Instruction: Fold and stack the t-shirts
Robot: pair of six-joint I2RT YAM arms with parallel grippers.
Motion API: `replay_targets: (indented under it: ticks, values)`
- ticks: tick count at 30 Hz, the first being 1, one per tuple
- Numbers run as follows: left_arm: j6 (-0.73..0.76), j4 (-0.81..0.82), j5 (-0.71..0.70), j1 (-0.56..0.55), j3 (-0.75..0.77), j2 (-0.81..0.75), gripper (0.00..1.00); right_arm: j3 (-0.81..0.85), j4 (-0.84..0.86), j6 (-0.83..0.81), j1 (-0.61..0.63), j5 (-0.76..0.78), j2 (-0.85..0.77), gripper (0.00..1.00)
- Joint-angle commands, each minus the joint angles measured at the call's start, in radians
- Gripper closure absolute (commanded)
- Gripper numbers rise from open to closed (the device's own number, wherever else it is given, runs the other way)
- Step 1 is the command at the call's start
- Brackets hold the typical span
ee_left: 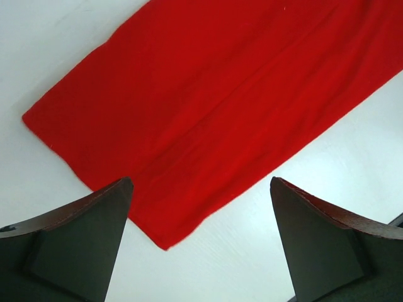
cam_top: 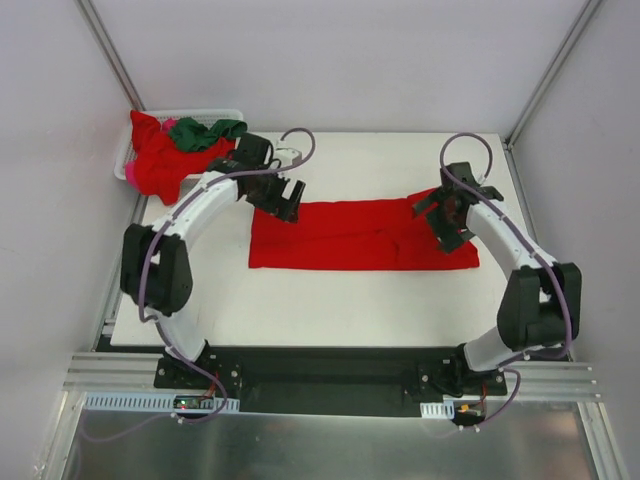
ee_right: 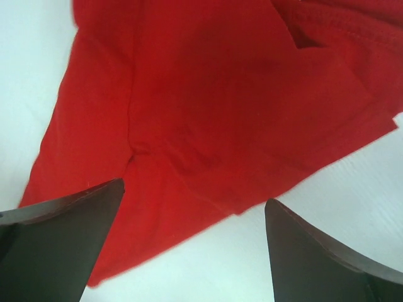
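At the near edge of the white desk (cam_top: 330, 310) the bases of the two arms are bolted side by side. Towards the middle of the desk a bright red cloth t-shirt (cam_top: 360, 235) is laid flat, folded into a long strip that runs from left to right. Its left end is straight and smooth; at its right end overlapping layers and creases are seen.

The left end effector (cam_top: 283, 197) is held over the far left corner of the strip, its two dark fingers (ee_left: 82, 239) spread wide with nothing between them. The right end effector (cam_top: 447, 215) is held over the right end, likewise spread wide and empty, and the rumpled layers are seen beneath it in the right wrist view. Neither is touching the cloth.

At the far left corner of the desk a white plastic lattice basket (cam_top: 215, 114) is placed. A heap of bright red cloth shirts (cam_top: 158, 165) is draped over its near rim, and a dark green cloth t-shirt (cam_top: 205, 132) is crumpled on top, towards the far side.
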Motion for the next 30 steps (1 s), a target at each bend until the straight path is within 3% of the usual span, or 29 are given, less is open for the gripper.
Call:
replay_targets:
  ticks: [1,7,14,23,30]
  values:
    - [0.179,0.018,0.106,-0.013,0.136,0.155,0.08,0.12,0.046,0.239,0.023,0.019,0.161,0.0]
    - [0.096,0.017,0.005,-0.06,0.178,0.293,0.09,0.235,-0.035,0.281,0.042,0.048,0.377,0.0]
    - [-0.103,0.026,-0.193,-0.099,0.15,0.399,0.11,0.226,-0.003,0.285,0.048,0.079,0.428,0.0]
    - [-0.41,0.064,-0.367,-0.141,-0.055,0.323,0.11,0.361,0.049,0.14,0.046,0.014,0.564,0.0]
    - [-0.768,0.061,-0.434,-0.293,-0.262,0.168,0.11,0.588,0.028,-0.038,0.048,-0.001,0.687,0.0]
